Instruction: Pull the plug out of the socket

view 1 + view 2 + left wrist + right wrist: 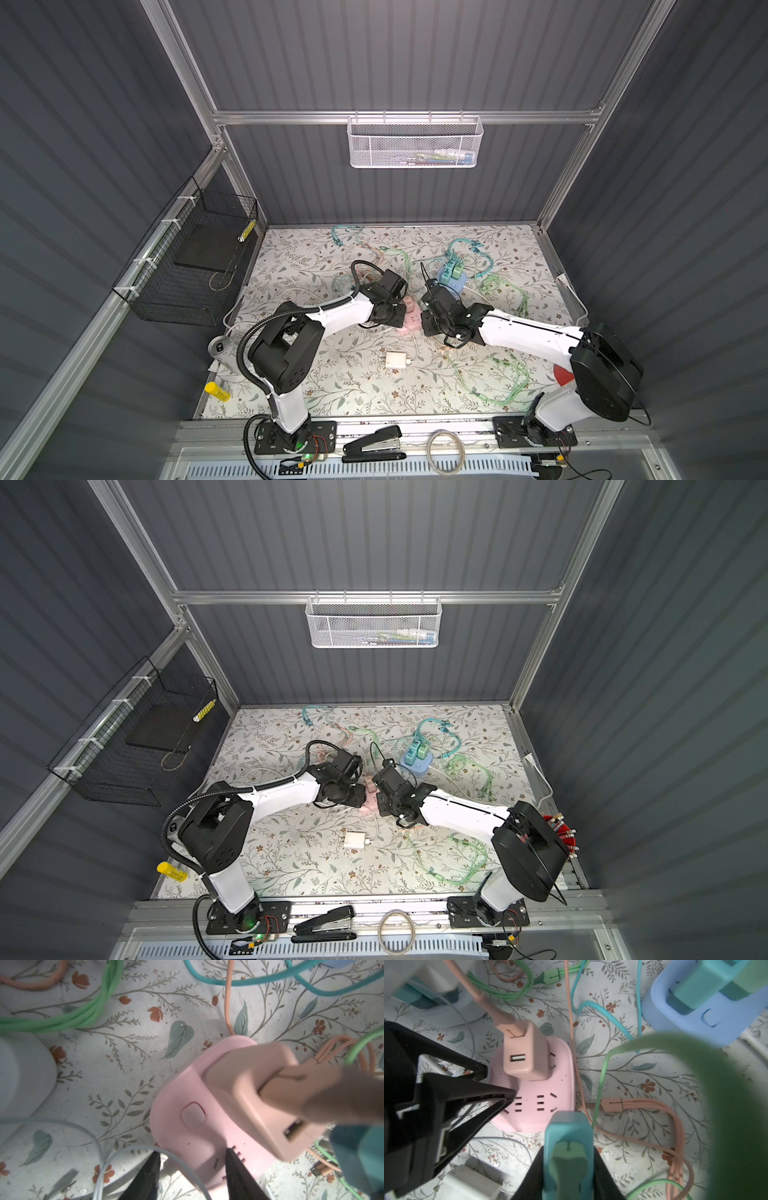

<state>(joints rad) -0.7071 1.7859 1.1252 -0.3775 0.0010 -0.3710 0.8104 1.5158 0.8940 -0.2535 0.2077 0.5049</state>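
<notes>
The pink socket (406,323) (369,805) (542,1093) (187,1138) lies mid-table between both arms. A peach plug (521,1053) (259,1093) (409,302) with a peach cable stands plugged into it. My right gripper (569,1159) (424,321) is shut on a teal plug (569,1132) with a green cable end in it, held just over the socket's near edge; the slots by it show empty. My left gripper (193,1153) (498,1083) (400,316) has its jaws partly apart. One fingertip (509,1095) rests on the socket's top face, the other fingertip (483,1071) at its side.
A blue socket (453,284) (675,1022) with teal and green plugs stands behind the right gripper. A white charger (394,360) (471,1185) lies nearer the front. Green, teal and peach cables (498,374) loop across the mat. A black wire basket (195,266) hangs on the left wall.
</notes>
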